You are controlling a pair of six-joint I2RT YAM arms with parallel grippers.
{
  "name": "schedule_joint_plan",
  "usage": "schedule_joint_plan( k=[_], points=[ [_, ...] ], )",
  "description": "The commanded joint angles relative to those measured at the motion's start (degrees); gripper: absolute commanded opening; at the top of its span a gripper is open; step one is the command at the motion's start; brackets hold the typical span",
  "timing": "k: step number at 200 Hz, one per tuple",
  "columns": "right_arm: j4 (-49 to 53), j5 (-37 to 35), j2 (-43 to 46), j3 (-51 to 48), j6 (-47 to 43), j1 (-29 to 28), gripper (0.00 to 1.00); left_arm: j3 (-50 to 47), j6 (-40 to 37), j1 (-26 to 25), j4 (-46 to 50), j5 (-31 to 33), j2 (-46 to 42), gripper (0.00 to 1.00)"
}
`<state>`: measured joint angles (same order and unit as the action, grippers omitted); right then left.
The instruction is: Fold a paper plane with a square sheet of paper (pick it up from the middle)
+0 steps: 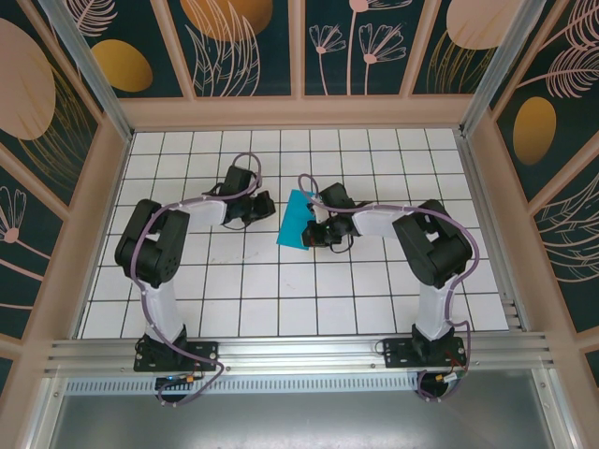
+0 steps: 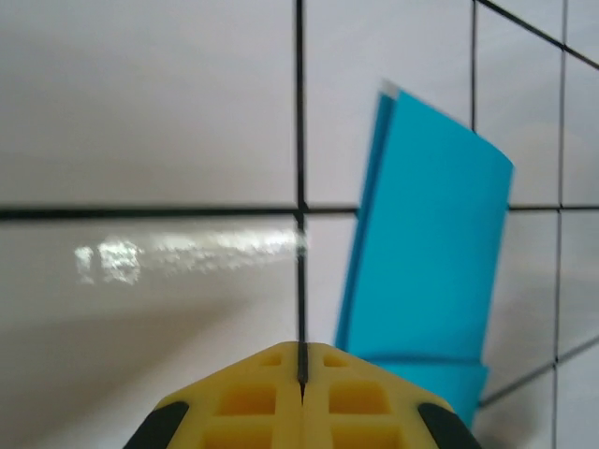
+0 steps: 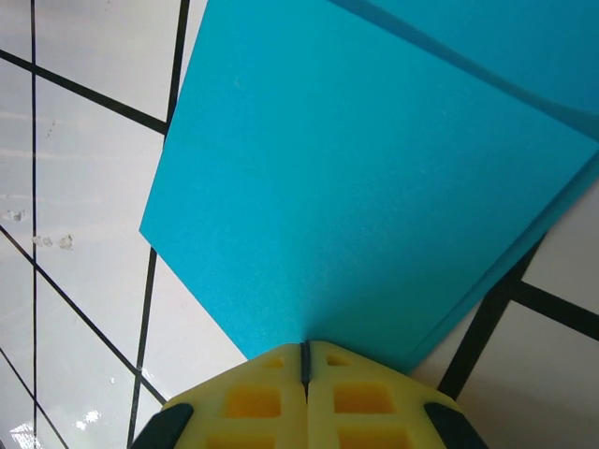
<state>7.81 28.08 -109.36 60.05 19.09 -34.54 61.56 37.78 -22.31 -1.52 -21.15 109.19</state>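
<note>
Right gripper (image 3: pixel 304 354) is closed and empty at the square sheet of paper (image 3: pixel 365 187); left gripper (image 2: pixel 301 360), clenched and empty, should press the fold just to its right.

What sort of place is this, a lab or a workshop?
Likely a robot test cell: two arms bolted to a rail at a grid-tiled table, boxed in by floral wall panels, with blue paper between them.
</note>
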Motion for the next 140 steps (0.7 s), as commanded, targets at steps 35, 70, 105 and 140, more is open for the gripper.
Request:
schedule_joint_plan(
  k=[35,70,105,140],
  points=[
    [-3.5,-0.7,8.2,1.0,8.5,1.8,0.22,-5.4,6.8,-2.8,-8.6,-1.7,-4.1,0.08],
    [-6.2,-5.2,9.5,0.1,10.4,5.0,0.36,-10.3,12.2,-3.3,-15.5,-1.9,-6.1,0.13],
    [-5.0,-4.2,5.7,1.8,7.5,6.8,0.42,-11.3,14.1,-4.9,-17.3,-3.7,-5.9,0.18],
    [-4.6,1.0,1.4,4.0,5.2,6.9,0.42,-10.9,14.4,-6.0,-17.1,-5.3,-4.3,0.17]
  ],
)
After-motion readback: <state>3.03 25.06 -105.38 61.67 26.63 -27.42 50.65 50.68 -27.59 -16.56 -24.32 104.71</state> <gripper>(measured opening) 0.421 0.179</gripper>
